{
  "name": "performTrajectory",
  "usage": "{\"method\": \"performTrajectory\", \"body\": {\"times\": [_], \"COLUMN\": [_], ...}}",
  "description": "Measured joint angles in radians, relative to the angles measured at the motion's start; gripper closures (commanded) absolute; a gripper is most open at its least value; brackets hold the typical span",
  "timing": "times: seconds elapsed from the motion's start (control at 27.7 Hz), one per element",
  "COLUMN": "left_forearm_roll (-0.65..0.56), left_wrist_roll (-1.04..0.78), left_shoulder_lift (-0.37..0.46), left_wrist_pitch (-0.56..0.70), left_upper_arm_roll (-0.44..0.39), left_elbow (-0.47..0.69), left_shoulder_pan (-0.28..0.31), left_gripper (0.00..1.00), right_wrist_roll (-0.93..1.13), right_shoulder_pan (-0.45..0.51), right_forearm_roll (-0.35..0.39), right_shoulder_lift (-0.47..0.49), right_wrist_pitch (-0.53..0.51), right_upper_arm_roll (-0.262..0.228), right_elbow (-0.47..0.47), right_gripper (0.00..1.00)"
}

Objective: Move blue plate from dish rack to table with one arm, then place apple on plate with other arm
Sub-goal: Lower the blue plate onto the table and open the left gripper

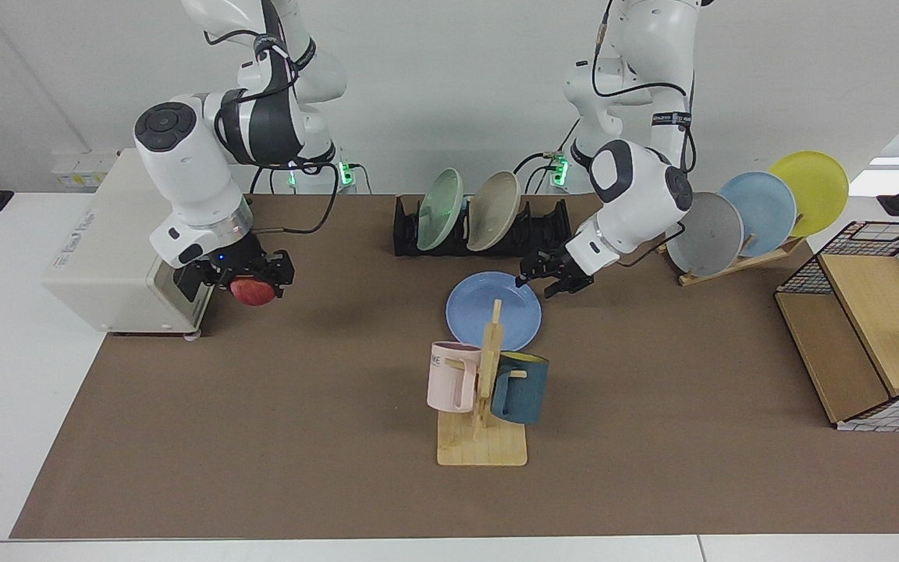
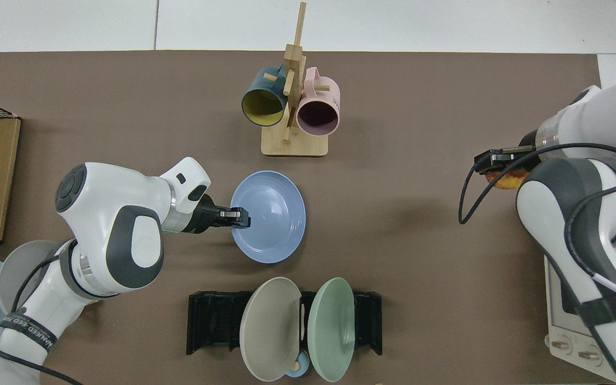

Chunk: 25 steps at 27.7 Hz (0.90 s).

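I see the blue plate [image 1: 494, 310] lying flat on the brown mat of the tabletop [image 1: 262, 437], between the black dish rack [image 1: 551, 226] and the wooden mug stand [image 1: 483, 437]. From across the tabletop the stand's upright post crosses the plate's near side, and the pink mug [image 1: 453, 376] and dark teal mug [image 1: 520, 388] sit just in front of it, so part of the plate's near rim is hidden there; from above the whole plate [image 2: 268, 216] is clear.

The left gripper [image 1: 549, 278] sits at the plate's rim on the side toward its arm. Its jaws are spread apart, one finger above the rim, and they hold nothing. From above, the same gripper [image 2: 237, 217] overlaps the plate's edge, and I cannot tell whether a finger touches it.

The right gripper [image 1: 243, 275] hangs above the mat beside the white box [image 1: 98, 257], well apart from the plate, jaws closed on the apple [image 1: 252, 291]. From above, the gripper [image 2: 495, 163] and the arm's own body and cable cover the apple [image 2: 507, 181], so only a red-and-yellow sliver shows.

The rack holds a pale green plate [image 1: 440, 209] and a beige plate [image 1: 494, 211] upright; behind them, from above, a small light-blue thing peeks out that I cannot identify.
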State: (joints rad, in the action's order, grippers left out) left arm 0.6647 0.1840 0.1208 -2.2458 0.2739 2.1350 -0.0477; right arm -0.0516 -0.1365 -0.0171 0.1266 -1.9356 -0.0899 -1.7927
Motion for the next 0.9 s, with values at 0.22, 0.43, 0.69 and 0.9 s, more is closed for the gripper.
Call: {"method": "performTrajectory", "body": {"times": [0.22, 0.43, 0.69, 0.9], "left_forearm_roll": [-0.013, -0.149, -0.451, -0.609], "left_wrist_roll": [0.000, -0.045, -0.184, -0.202], "left_shoulder_lift": [0.000, -0.011, -0.056, -0.102], "left_wrist_pitch": [-0.002, 0.003, 0.252, 0.481], "left_upper_arm_roll": [0.000, -0.010, -0.044, -0.053], "left_elbow": [-0.001, -0.022, -0.192, -0.324], "left_shoulder_pan": [0.000, 0.003, 0.006, 0.009], "left_gripper": [0.02, 0.01, 0.01, 0.00], "right_wrist_roll": [0.000, 0.000, -0.070, -0.153], "right_shoulder_pan": [0.000, -0.007, -0.064, -0.120], "right_forearm_roll": [0.000, 0.000, 0.000, 0.000], "right_shoulder_lift": [0.000, 0.000, 0.000, 0.000], "right_wrist_pitch": [0.000, 0.000, 0.000, 0.000], "right_upper_arm_roll": [0.000, 0.002, 0.004, 0.005], "right_elbow": [-0.001, -0.003, -0.003, -0.003], "right_gripper": [0.88, 0.88, 0.88, 0.88]}}
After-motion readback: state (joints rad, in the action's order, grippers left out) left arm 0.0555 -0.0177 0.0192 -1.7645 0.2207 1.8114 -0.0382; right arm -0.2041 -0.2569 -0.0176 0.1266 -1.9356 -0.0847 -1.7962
